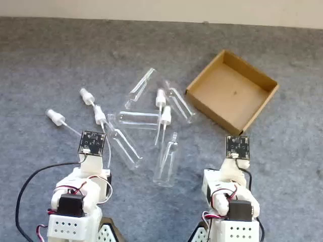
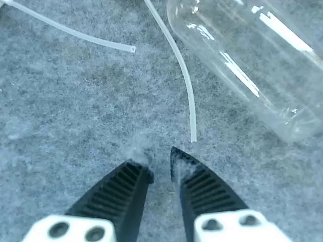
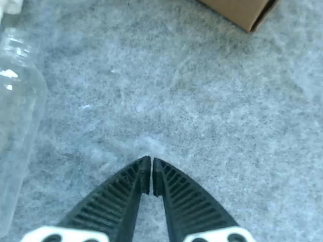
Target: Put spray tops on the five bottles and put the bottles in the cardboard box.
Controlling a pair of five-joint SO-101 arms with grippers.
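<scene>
High view: five bottles [image 1: 166, 159] lay capless mid-frame on the worktop [image 1: 45, 60]. Spray tops [image 1: 100, 115] were loose among and left of them. Box [image 1: 232, 91] sat upper right, apart from the bottles.

Left wrist view: left gripper [image 2: 159, 162] fingers were a narrow gap apart, gripping nothing. A dip tube [image 2: 186, 85] ended just beyond the tips, with a bottle [image 2: 247, 60] beside it.

Right wrist view: right gripper [image 3: 151, 166] fingers were nearly touching, gripping nothing. A bottle [image 3: 15, 126] lay to one side and the box corner [image 3: 242, 10] farther off.

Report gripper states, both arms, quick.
Left gripper: slightly open, holding nothing.
Right gripper: shut, holding nothing.
</scene>
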